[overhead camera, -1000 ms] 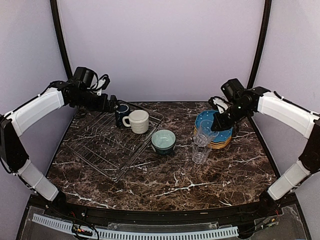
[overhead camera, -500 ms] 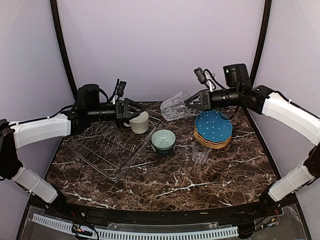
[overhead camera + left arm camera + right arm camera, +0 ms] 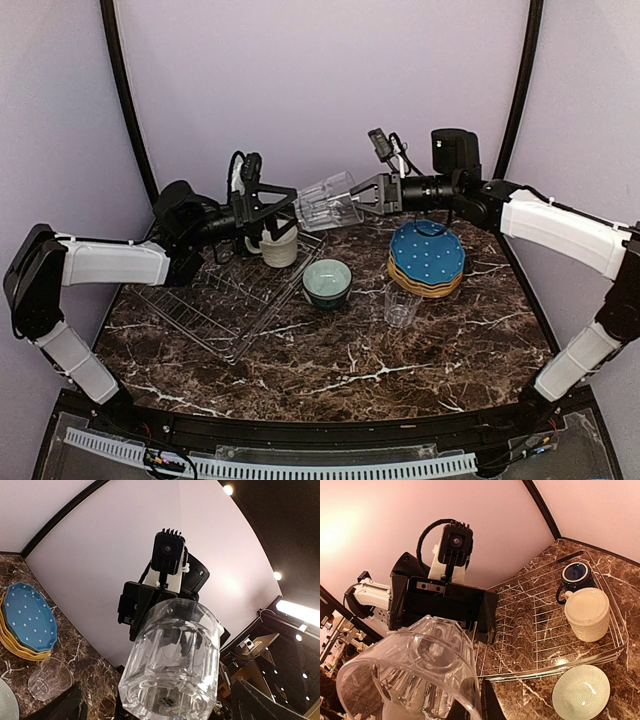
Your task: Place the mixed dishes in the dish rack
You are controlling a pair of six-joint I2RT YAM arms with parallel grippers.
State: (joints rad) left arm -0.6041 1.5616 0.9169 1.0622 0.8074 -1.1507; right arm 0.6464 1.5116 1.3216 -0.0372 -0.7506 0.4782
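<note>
My right gripper [image 3: 362, 195] is shut on the rim of a clear ribbed glass [image 3: 325, 205] and holds it on its side in the air above the table's back middle. The glass also shows in the left wrist view [image 3: 172, 665] and the right wrist view [image 3: 415, 675]. My left gripper [image 3: 287, 206] is open and faces the glass, its fingertips either side of the base. I cannot tell whether they touch. The cream mug [image 3: 280, 245] and the dark blue mug [image 3: 575, 575] stand in the dish rack [image 3: 210, 300]. The pale-teal bowl [image 3: 327, 280] sits on the table.
A blue dotted plate [image 3: 428, 250] tops a stack with mustard-yellow plates [image 3: 430, 288] at the right. A second clear glass [image 3: 401, 305] stands in front of that stack. The leaf-patterned plate is not in view.
My right gripper lifted the glass from beside the plates and carried it left through the air. My left arm left the rack's mugs, rose and turned its open jaws toward the glass.
</note>
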